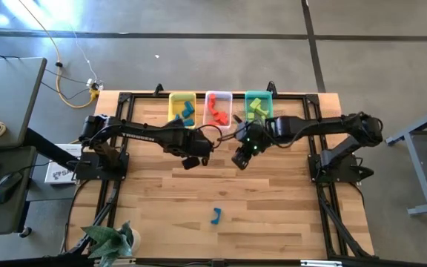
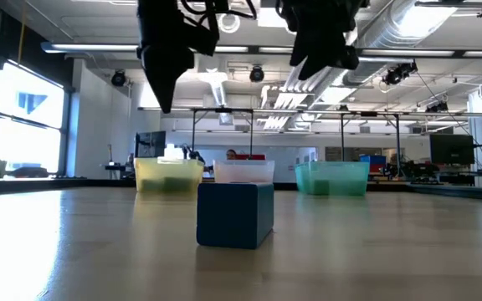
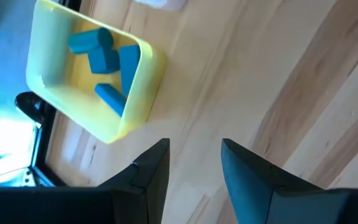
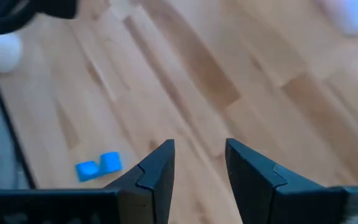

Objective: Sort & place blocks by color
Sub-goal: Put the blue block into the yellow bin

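We see a tabletop (image 1: 273,208) of pale wood planks with visible grain and a smooth, faintly sheened finish. The yellow bin (image 3: 138,93) looks like thin translucent plastic, as do the clear bin (image 2: 243,171) and teal bin (image 2: 333,177). The lone blue block (image 2: 235,214) looks matt and smooth. Each claw's fingers (image 4: 160,168) appear matt dark plastic.

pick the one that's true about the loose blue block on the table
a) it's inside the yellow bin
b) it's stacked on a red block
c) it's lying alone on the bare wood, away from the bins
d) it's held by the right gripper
c: the blue block lies by itself on the table, apart from the three bins, and neither gripper holds it.
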You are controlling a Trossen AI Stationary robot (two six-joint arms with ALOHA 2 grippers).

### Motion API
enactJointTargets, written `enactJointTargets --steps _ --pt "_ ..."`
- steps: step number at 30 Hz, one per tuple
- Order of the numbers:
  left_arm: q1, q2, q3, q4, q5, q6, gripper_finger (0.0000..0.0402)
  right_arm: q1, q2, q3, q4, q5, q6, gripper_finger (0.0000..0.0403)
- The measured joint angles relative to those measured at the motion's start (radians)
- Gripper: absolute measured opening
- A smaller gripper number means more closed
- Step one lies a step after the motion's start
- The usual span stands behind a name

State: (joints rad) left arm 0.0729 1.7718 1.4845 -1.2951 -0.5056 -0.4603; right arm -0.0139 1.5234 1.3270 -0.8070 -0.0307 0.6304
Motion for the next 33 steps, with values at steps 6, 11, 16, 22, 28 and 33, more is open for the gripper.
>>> enactJointTargets --steps 6,11,16,22,28,33 --pt "-0.04 0.0 0.0 -0.046 -0.001 -0.012 0.0133 0.08 0.0 0.0 0.035 -0.001 0.105 0.013" --pt "-0.08 -0.003 0.0 -0.084 0.0 -0.02 0.0133 0.129 0.001 0.0 0.035 -0.004 0.129 0.013" --pt "-0.111 -0.006 0.0 -0.129 0.002 -0.054 0.0133 0.176 0.002 0.0 0.055 0.0 0.079 0.0131" --pt "-0.142 -0.006 0.0 -0.154 0.025 -0.073 0.0133 0.235 0.002 0.0 0.12 0.012 0.039 0.0146" --pt "-0.161 -0.006 0.0 -0.153 0.101 -0.13 0.0133 0.275 0.003 0.0 0.205 0.082 -0.177 0.0176" --pt "-0.178 -0.006 0.0 -0.153 0.227 -0.176 0.0133 0.293 0.003 0.0 0.245 0.082 -0.389 0.0179"
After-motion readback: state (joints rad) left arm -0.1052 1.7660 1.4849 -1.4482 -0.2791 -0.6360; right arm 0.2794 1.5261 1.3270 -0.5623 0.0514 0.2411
